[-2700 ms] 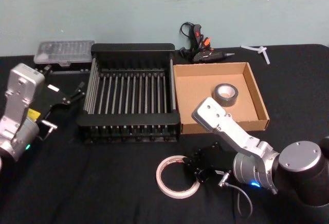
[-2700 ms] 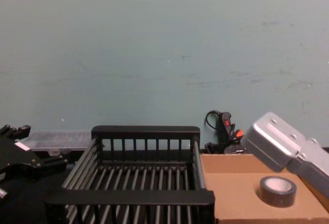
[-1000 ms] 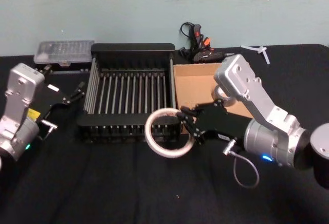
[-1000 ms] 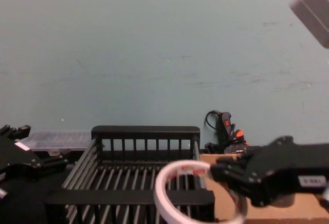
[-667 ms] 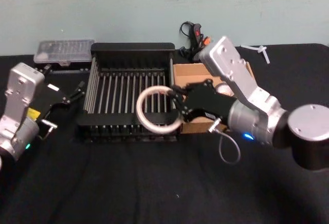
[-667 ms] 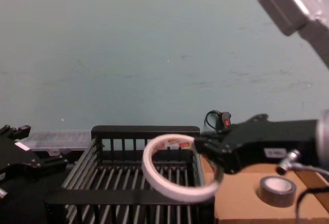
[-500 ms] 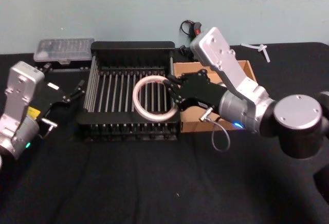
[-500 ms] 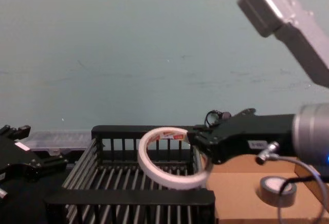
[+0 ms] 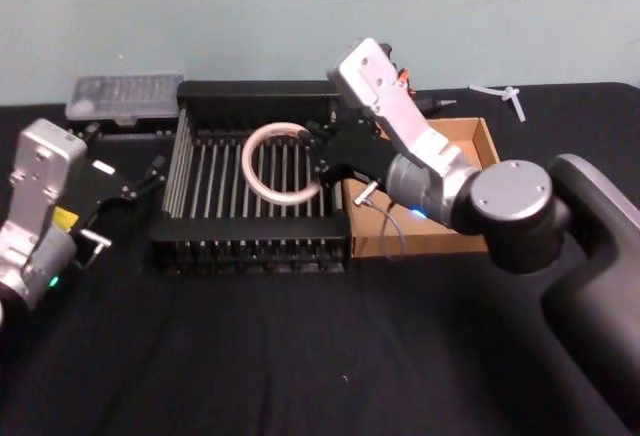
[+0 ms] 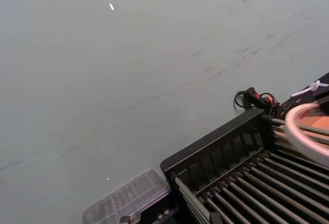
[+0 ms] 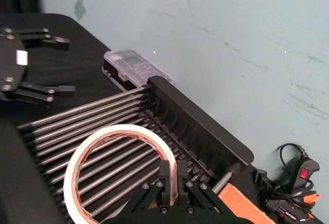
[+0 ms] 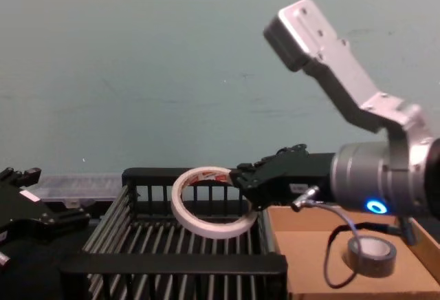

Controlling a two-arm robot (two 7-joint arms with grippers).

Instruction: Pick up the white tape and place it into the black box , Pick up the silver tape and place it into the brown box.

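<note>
The white tape (image 9: 282,164) is a big thin ring with red and white print inside it, but the print is too small to read. The right gripper (image 9: 322,161) has its jaws closed on the right edge of the ring and holds it up in the air over the black box (image 9: 257,93). From the chest view the ring (image 12: 208,203) is tilted and sits above the bars of the box floor, not touching them. The right wrist view shows two black fingers (image 11: 165,175) pinching the rim of the ring (image 11: 122,164).

The black box is plastic, with long bars on the floor and thick rims. The brown box (image 9: 478,133) is flat cardboard, touching the right side of the black box. The silver tape (image 12: 370,256) is a small fat grey roll with a pale middle, lying in the brown box.

The left gripper (image 9: 148,180) rests to the left of the black box with its thin fingers spread apart and nothing between them. A clear plastic case (image 9: 125,95) lies far left by the wall. A black glue gun (image 11: 298,189) with a red spot sits behind the boxes
</note>
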